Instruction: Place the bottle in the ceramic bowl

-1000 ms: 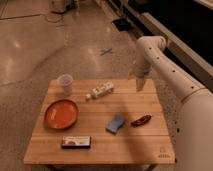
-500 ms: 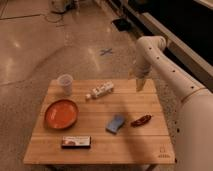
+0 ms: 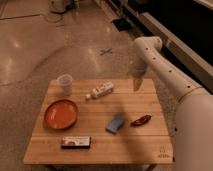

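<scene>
The small white bottle (image 3: 101, 90) with a reddish label lies on its side on the wooden table (image 3: 95, 145), near the back middle. The shallow orange-red ceramic bowl (image 3: 61, 113) sits at the table's left side, with nothing in it. My gripper (image 3: 137, 84) hangs from the white arm above the table's back right part, to the right of the bottle and apart from it. It holds nothing that I can see.
A translucent white cup (image 3: 65, 84) stands at the back left, beside the bottle. A blue sponge (image 3: 115, 123) and a red chili-like item (image 3: 140, 120) lie right of centre. A flat dark packet (image 3: 76, 142) lies near the front edge. Floor surrounds the table.
</scene>
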Controlling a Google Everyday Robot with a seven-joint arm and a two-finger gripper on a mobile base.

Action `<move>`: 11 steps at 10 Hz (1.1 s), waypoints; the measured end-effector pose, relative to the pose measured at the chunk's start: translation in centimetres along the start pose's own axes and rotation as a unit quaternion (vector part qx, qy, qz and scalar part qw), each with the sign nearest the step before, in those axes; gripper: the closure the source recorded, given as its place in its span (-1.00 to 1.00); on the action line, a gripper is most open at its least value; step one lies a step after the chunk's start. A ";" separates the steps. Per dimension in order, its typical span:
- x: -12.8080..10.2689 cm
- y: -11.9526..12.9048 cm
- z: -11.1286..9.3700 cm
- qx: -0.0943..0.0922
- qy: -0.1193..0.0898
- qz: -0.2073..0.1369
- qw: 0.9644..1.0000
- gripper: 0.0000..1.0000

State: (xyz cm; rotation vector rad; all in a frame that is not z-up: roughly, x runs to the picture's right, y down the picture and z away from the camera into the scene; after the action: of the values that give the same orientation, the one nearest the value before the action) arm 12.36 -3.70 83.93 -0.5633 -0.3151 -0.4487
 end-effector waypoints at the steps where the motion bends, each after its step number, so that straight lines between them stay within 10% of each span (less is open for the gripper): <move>1: -1.4 -1.4 1.0 0.006 0.000 -0.014 1.000 -0.30; 7: -9.1 -7.9 8.6 0.015 0.003 -0.094 0.995 -0.30; 11: -10.3 -10.7 11.6 0.006 0.026 -0.128 0.991 -0.30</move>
State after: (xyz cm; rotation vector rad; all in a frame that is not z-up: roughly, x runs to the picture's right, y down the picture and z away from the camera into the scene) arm -3.58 -1.82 93.74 -0.5008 -0.3409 -0.7084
